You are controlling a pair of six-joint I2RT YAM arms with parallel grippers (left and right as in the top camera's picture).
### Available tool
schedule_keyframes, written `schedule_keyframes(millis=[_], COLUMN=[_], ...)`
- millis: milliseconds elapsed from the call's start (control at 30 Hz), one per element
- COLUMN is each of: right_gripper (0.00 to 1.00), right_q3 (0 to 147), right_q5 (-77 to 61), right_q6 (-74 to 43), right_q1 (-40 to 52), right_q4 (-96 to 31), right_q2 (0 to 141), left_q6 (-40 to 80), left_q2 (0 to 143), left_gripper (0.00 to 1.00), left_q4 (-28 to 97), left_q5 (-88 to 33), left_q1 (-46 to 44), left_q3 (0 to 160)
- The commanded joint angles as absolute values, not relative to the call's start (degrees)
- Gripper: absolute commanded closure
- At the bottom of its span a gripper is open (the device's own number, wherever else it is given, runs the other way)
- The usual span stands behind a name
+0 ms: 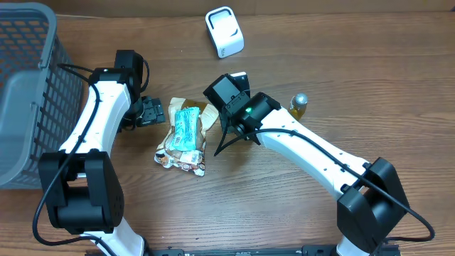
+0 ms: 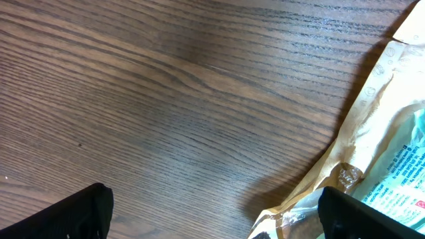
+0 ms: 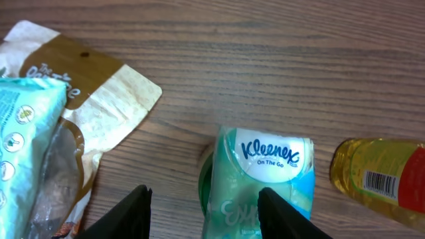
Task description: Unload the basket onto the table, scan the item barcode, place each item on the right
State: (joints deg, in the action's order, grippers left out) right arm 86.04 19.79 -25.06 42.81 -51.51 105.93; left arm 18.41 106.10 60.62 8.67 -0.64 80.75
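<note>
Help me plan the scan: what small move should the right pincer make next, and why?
Probably centre the right pincer on the Kleenex pack: it lies partly under one finger, with a gap showing beside the other.

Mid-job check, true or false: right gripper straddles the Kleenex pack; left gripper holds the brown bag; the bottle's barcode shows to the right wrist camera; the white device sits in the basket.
1. The right gripper straddles the Kleenex pack. False: one finger is over the pack, not beside it.
2. The left gripper holds the brown bag. False: it is open, and the bag lies beside one finger.
3. The bottle shows its barcode in the right wrist view. True.
4. The white device sits in the basket. False: it stands on the table, apart from the basket.
</note>
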Motion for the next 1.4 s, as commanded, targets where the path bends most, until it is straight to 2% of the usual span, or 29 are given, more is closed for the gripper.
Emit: schedule_keyframes(millis=[0,367,733,967,1033,1367], right_gripper=[0.51,0.57,0.57,0.84,0.96,0.96], right_q3=[85.76,85.43,79.90,79.88,80.18,87.81], right_q5=[20.56,20.56,21.45,21.45,21.45,20.58], right_q6=[-25.32,-25.32,-25.32,-25.28,-25.30,-25.32], right_q1=[43.13,43.11,43.03,43.03,43.03,43.03], right_q4=[-51.92,-53.25,-49.47,-48.88,-48.93,-51.77], right_q2=[106.48,106.54,106.56,106.54,106.52,103.50], left_q6=[18.00,18.00,18.00,18.00,18.00,18.00], left_q2=[105.65,105.65,105.65,105.65,105.65,105.65], left_gripper=[0.00,0.01,0.00,0.00,0.00,0.00], left_q4=[60.58,60.58,60.58,60.58,60.58,60.58], left_q5=[9.13,9.13,9.13,9.13,9.13,9.13], left_q1=[-0.40,-0.40,-0.40,-0.40,-0.40,-0.40], left_q3=[81.69,81.69,81.69,81.69,81.69,81.69])
